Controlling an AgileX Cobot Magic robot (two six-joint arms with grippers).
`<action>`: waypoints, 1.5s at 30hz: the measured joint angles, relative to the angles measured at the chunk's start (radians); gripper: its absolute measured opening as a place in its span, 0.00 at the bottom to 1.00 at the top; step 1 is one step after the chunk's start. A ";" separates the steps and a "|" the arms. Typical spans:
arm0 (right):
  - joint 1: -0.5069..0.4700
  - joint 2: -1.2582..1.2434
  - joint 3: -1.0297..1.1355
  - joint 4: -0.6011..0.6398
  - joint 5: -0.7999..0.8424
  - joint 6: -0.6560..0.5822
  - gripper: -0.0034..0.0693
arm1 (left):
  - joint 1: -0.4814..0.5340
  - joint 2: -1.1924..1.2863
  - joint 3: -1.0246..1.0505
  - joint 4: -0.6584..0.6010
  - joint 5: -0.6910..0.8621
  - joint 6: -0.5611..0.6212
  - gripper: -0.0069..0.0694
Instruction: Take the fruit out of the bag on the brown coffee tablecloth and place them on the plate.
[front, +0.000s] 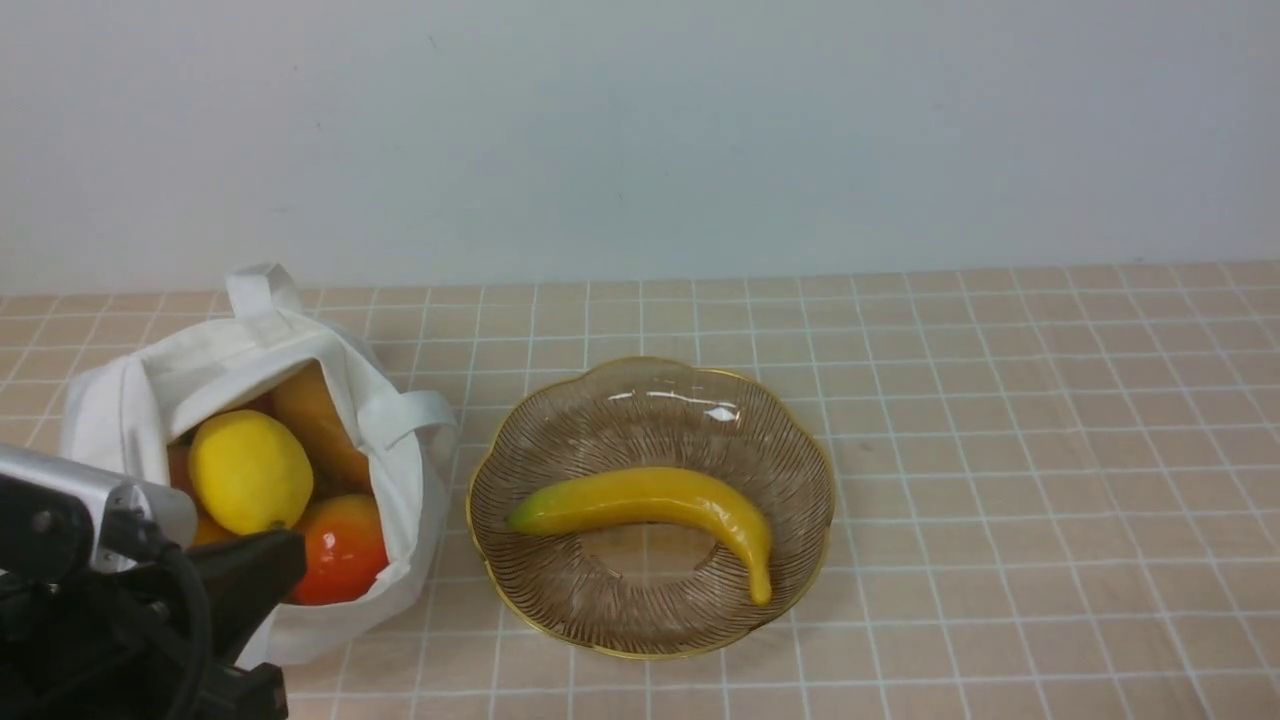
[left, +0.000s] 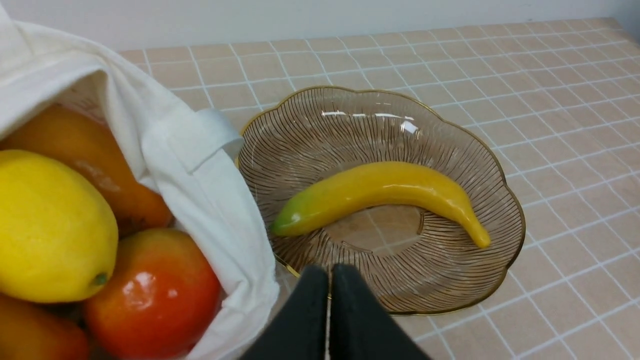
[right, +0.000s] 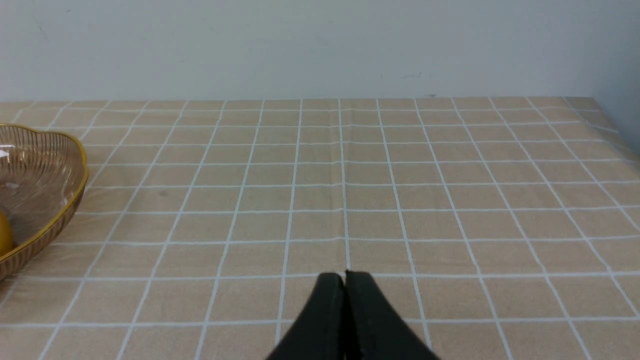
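Left gripper (left: 330, 272) hangs at the near left with its fingers pressed together on nothing, and the right gripper (right: 345, 280) is pinched empty too, over bare brown coffee tablecloth (front: 1000, 450) well right of the plate (front: 800, 440). I see the bag (front: 400, 500) slumped open just left of my left gripper, mango (front: 340, 545) and lemon (front: 250, 470) nearest it, orange pieces behind. My worry: closed fingers pushing in could snag the soft cloth or roll the glossy lemon deeper. The banana (front: 650, 500) already lies in the plate, just beyond the fingertips.
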 joint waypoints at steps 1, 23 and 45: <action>0.000 0.000 0.000 0.000 0.000 0.000 0.02 | 0.000 -0.011 0.007 0.000 -0.001 0.001 0.08; 0.000 0.000 0.000 0.001 0.000 0.000 0.02 | 0.073 -0.665 0.368 0.915 -0.062 -0.789 0.08; 0.000 0.000 0.000 0.001 0.000 0.000 0.02 | 0.118 -0.671 0.368 0.910 0.058 -0.771 0.08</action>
